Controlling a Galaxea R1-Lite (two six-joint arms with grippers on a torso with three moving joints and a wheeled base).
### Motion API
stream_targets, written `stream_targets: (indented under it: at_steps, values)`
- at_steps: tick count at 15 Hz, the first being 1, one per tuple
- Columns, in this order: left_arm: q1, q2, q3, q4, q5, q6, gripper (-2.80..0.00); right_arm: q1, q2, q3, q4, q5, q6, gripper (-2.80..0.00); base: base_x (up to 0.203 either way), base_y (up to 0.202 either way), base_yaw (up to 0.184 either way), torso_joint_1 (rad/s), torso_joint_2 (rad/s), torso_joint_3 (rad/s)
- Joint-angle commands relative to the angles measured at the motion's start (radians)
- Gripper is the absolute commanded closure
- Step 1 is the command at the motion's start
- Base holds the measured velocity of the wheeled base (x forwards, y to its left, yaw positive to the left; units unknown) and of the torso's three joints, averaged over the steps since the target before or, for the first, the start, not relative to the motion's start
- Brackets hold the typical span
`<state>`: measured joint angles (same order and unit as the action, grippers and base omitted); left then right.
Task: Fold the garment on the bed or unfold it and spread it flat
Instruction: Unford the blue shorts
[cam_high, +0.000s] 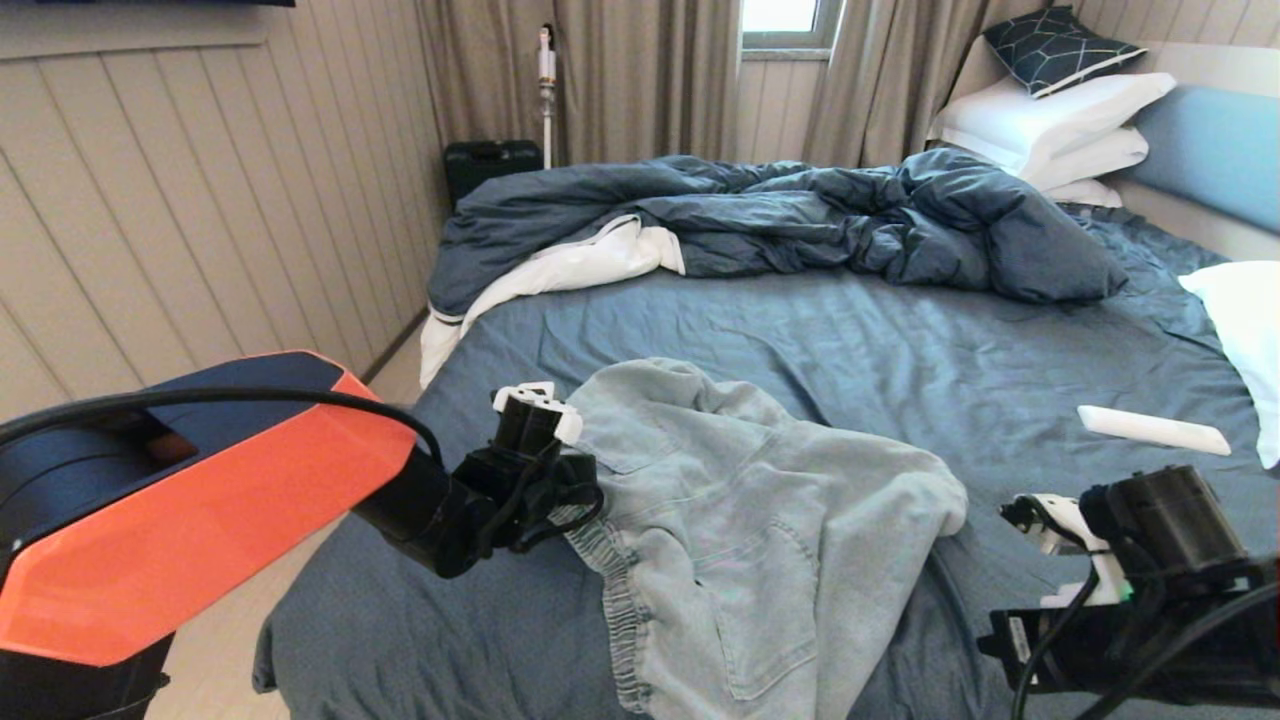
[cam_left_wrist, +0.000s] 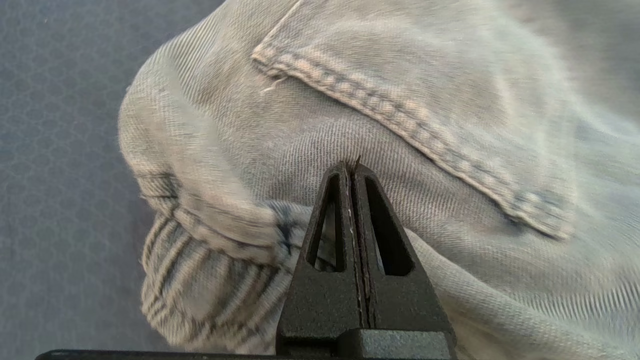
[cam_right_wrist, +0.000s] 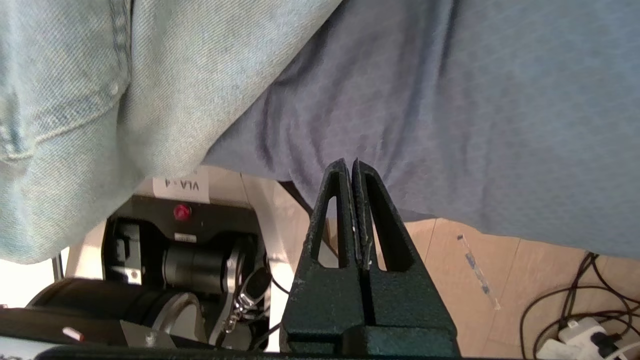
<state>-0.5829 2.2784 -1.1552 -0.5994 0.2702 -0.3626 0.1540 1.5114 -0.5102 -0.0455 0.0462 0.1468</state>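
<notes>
Head view: denim shorts (cam_high: 740, 530) lie crumpled on near part of bed (cam_high: 900, 340), waistband end hanging toward front edge. Left gripper (cam_left_wrist: 352, 165) at shorts' left side near elastic waistband, fingers pressed together, tips against denim just below pocket seam; fabric pinched between them. Right gripper (cam_right_wrist: 351, 164) low at bed's front right edge, fingers together, empty, beside the shorts. Dark duvet (cam_high: 780, 215) bunched far side.

The garment (cam_high: 740, 530) lies on the near part of the bed (cam_high: 900, 340), its edge hanging over the near side. The duvet (cam_high: 800, 215) lies behind it, pillows (cam_high: 1050, 130) far right, a remote (cam_high: 1152, 430) to its right.
</notes>
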Motion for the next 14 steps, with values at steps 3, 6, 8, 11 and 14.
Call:
stream_targets:
  at_steps: [3,6,8,11,14]
  values:
    - [0.053,0.008,0.011,-0.012,0.02,0.001,0.0,0.047,0.035,0.004,0.0,0.004,0.005,-2.8,0.0,0.0,0.0,0.0,0.0,0.0]
    - [0.067,0.0,0.026,-0.016,0.021,-0.003,0.0,0.1,0.041,-0.003,0.0,0.003,0.004,-2.8,0.0,0.0,0.0,0.0,0.0,0.0]
    - [0.066,0.002,0.035,-0.024,0.022,-0.003,0.0,0.135,0.082,-0.02,0.0,-0.002,0.005,-2.8,0.0,0.0,0.0,0.0,0.0,0.0]
    - [0.078,-0.003,0.018,-0.025,0.023,0.001,0.0,0.163,0.154,-0.095,0.001,-0.006,0.034,-2.8,0.0,0.0,0.0,0.0,0.0,0.0]
    - [0.117,0.008,-0.031,-0.01,0.021,0.006,0.0,0.167,0.23,-0.12,-0.002,-0.036,0.043,-2.8,0.0,0.0,0.0,0.0,0.0,0.0]
